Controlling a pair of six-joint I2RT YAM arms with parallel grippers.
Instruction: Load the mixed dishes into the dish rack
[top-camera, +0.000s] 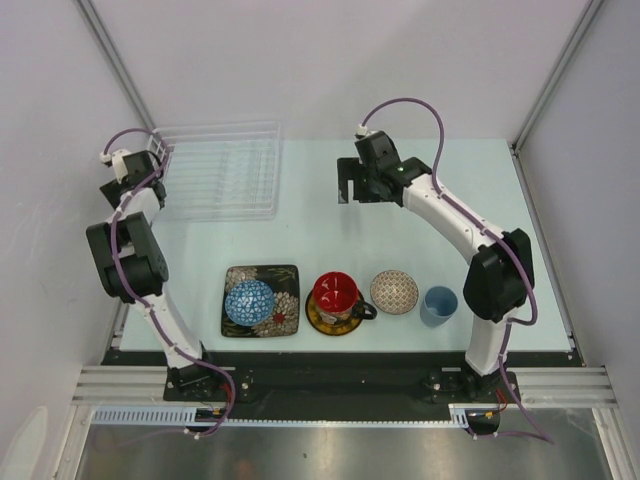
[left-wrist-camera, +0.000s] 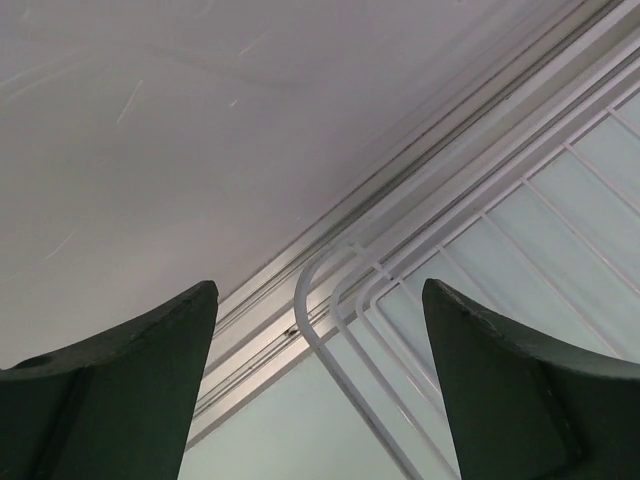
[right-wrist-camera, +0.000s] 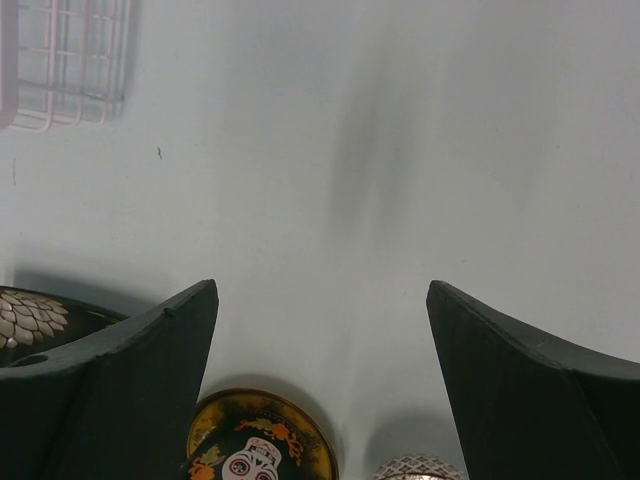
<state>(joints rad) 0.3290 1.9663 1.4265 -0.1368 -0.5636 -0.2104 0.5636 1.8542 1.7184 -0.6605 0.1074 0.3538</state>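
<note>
The clear dish rack (top-camera: 220, 170) lies at the back left, with no dishes in it. Near the front edge stands a row of dishes. A blue patterned bowl (top-camera: 250, 300) sits on the black square floral plate (top-camera: 287, 283). Beside it, a red-inside dark cup (top-camera: 335, 292) stands on the yellow-brown saucer (top-camera: 318, 323). Then come a beige patterned bowl (top-camera: 394, 291) and a light blue cup (top-camera: 438, 305). My left gripper (left-wrist-camera: 320, 284) is open over the rack's corner (left-wrist-camera: 335, 300). My right gripper (right-wrist-camera: 321, 284) is open above bare table, behind the saucer (right-wrist-camera: 262, 396) and the beige bowl (right-wrist-camera: 420, 468).
White enclosure walls stand close on the left, right and back. The left arm (top-camera: 125, 255) rises beside the rack's left edge. In the right wrist view the rack (right-wrist-camera: 60, 70) shows at the top left and the plate's corner (right-wrist-camera: 30, 320) at the left.
</note>
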